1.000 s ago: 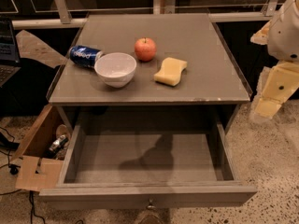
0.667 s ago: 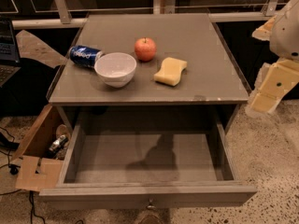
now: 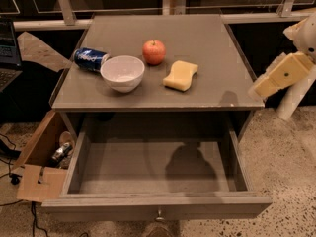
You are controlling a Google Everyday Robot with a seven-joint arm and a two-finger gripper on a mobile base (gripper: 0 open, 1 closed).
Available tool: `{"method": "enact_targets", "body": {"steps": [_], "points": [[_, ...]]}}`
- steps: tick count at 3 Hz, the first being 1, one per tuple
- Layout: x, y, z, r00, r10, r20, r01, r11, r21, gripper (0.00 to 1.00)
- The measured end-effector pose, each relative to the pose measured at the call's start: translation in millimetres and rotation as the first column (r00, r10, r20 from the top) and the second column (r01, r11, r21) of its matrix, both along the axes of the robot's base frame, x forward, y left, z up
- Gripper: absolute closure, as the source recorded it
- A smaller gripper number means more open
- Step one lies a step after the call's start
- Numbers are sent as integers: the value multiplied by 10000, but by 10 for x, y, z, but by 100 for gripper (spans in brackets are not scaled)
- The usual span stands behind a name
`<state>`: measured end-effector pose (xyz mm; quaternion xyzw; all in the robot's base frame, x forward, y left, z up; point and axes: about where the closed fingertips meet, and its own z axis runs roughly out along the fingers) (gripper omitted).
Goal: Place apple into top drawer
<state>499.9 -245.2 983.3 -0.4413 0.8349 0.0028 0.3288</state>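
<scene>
Left to right:

- Cardboard box (image 3: 34,177) on the floor left of the cabinet, not relevant to the task.
- Blue can (image 3: 91,59) on its side at the left edge of the tabletop (image 3: 212,38), touching or just beside the white bowl (image 3: 122,72).
- Apple (image 3: 154,52) sits on the tabletop behind and between the bowl and the yellow sponge (image 3: 180,75), apart from both. That probably leaves room for a side or top approach.
- Apple is upright with the stem dimple facing up. It's round, so there's no real long axis and the stem axis is roughly vertical.
- Top drawer (image 3: 123,172) is pulled fully out below the tabletop with nothing in it. Long axis runs left-right and the knob (image 3: 159,214) is on the front, nearest the camera. It looks ready to take the drop.
- Gripper (image 3: 261,87) hangs off the right edge of the tabletop, well apart from the apple and holding nothing. It's spread open.
- My read is that the reach has just started.
</scene>
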Motion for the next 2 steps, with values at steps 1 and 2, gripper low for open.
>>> {"method": "enact_targets", "body": {"steps": [1,2], "points": [[338,-140,-30,9930,-1056,528,976,9860,1353,0],[692,-214,-36,9846,-1451,978,1140,9560,2704,0]]}}
